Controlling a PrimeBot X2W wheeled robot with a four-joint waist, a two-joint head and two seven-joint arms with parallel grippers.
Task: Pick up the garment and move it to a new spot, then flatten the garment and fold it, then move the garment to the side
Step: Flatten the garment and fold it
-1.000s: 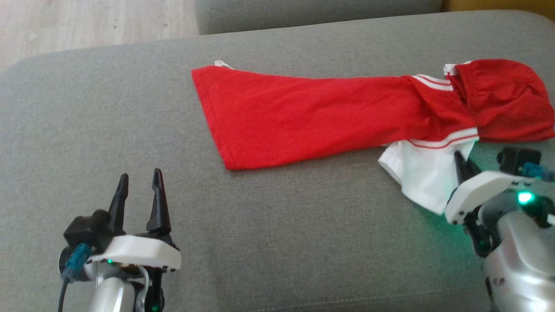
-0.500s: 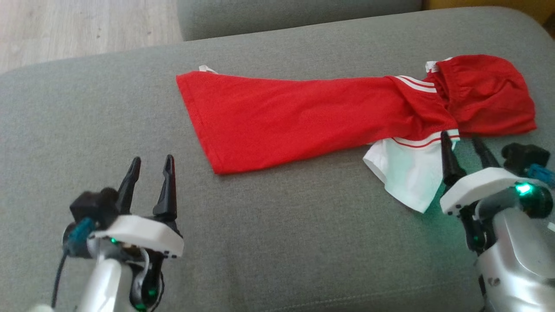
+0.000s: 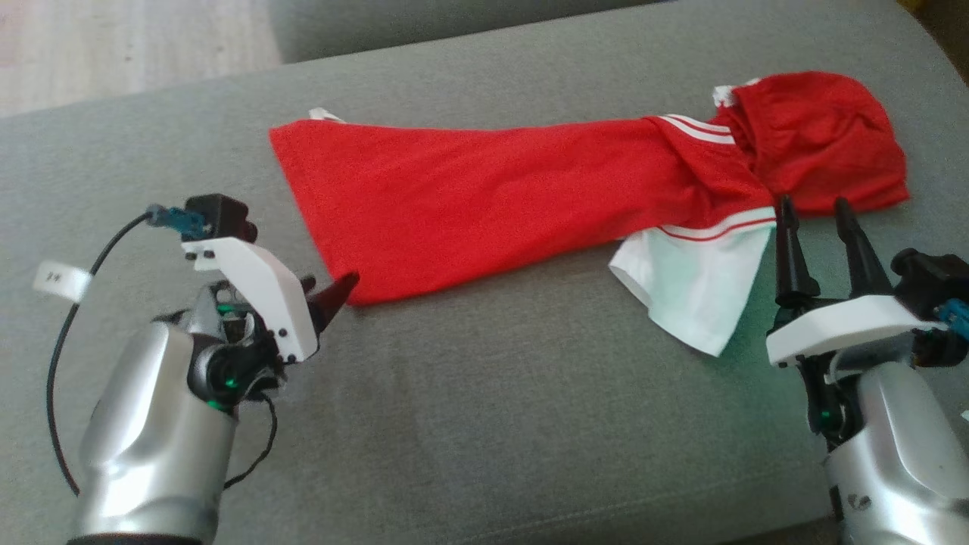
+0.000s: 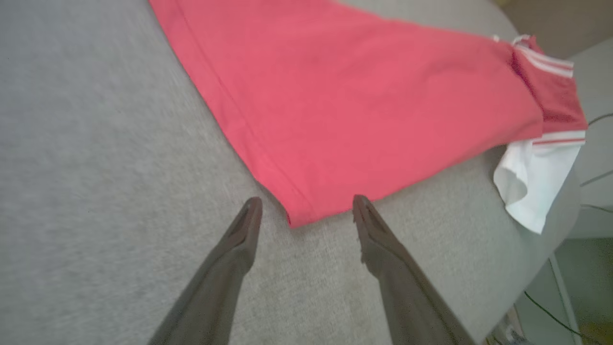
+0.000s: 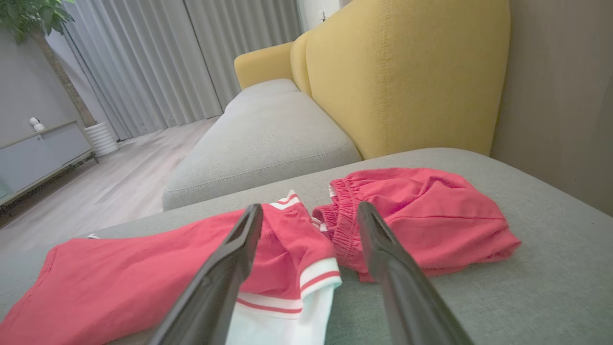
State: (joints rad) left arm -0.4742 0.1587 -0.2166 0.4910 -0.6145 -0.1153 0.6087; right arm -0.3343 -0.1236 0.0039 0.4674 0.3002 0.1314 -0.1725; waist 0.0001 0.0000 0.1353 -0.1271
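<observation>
**Left gripper**: lower left of the head view, turned toward frame right. The fingers are seen spread apart in the left wrist view and nothing is pinched. The near red corner of the garment lies in line with the gap between the tips. Whether it is touched cannot be told.

**Right gripper**: lower right of the head view, fingers pointing up the frame. The fingers are held apart and nothing is gripped. In the head view the tips are placed just beside the striped sleeve edge.

**Garment**: a red shirt, spread lengthwise across the middle of the head view and lying flat on the cushion. A white sleeve with red and white stripes is found at its lower right end, beside the right gripper.

**Bunched red piece**: a gathered elastic band is shown on it. It is located at the upper right of the head view, against the shirt's right end.

**Grey cushion**: all of the above is borne by it.

**Cable**: black, looped at the left arm, with a white tag attached.

**Yellow backrest**: upper centre to right of the right wrist view.

**Second grey cushion**: centre of that view, behind the garment.

**Wooden floor**: upper left of the head view.

**Grey curtains**: upper left of the right wrist view.
</observation>
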